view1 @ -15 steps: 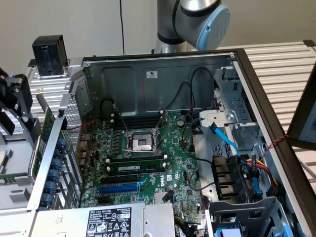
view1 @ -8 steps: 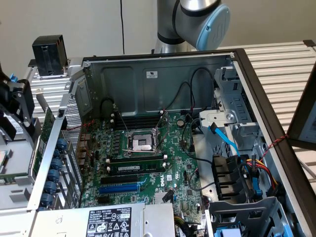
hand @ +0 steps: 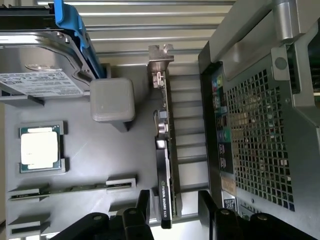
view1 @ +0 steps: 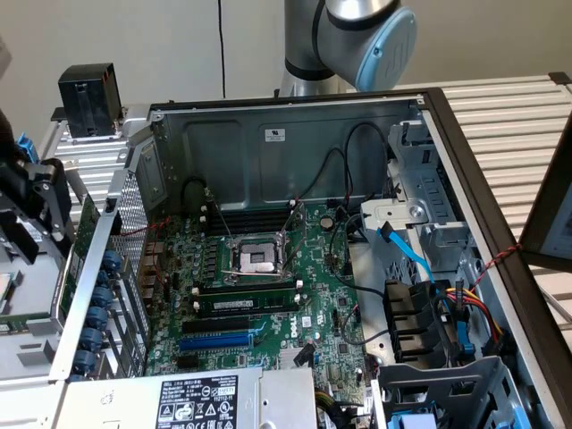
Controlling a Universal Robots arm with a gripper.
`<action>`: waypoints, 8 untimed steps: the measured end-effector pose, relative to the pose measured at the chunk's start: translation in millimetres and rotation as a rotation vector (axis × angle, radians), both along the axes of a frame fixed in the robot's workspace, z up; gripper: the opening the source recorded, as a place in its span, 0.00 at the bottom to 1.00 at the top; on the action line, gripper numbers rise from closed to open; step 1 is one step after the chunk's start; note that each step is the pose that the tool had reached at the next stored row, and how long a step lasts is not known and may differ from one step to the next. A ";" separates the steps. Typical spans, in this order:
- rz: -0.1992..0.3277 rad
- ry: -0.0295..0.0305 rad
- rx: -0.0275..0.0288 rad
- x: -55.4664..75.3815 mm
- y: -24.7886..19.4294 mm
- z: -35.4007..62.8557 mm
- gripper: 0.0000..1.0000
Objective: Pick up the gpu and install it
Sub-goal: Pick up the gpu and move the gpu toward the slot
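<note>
The gpu point(hand: 164, 187) stands on edge in a grey parts tray point(hand: 100, 160), its black shroud toward me and its silver end bracket point(hand: 160, 62) at the far end. My gripper point(hand: 175, 212) is open just above the card. One black finger point(hand: 142, 205) is on the tray side and the other finger point(hand: 207, 210) is on the case side, and neither touches the card. In the exterior view the gripper point(view1: 40, 210) hangs at the exterior view's left, outside the open computer case. The green motherboard point(view1: 268, 295) lies inside that case with a blue slot point(view1: 219, 340) near its front.
The tray also carries a CPU point(hand: 41, 147), a RAM stick point(hand: 65, 189), a grey block point(hand: 112, 100) and a hard drive point(hand: 40, 60) in a blue caddy. The case's perforated rear wall point(hand: 260, 125) stands close beside the card. Cables point(view1: 429, 268) and drive cages fill the case's right side.
</note>
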State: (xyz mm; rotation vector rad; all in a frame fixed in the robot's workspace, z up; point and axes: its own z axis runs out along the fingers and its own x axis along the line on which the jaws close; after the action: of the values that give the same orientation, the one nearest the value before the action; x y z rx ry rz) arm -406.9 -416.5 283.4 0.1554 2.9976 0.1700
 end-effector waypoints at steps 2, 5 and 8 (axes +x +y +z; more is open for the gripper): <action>0.000 0.0011 0.0012 2.8 0.0 -3.4 0.51; 0.000 0.0049 0.0096 2.8 1.0 -5.6 0.51; -0.001 0.0064 0.0172 2.9 1.7 -8.7 0.51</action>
State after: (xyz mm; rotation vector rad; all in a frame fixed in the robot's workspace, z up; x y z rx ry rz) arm -404.0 -414.8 274.6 0.1589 3.0030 0.1956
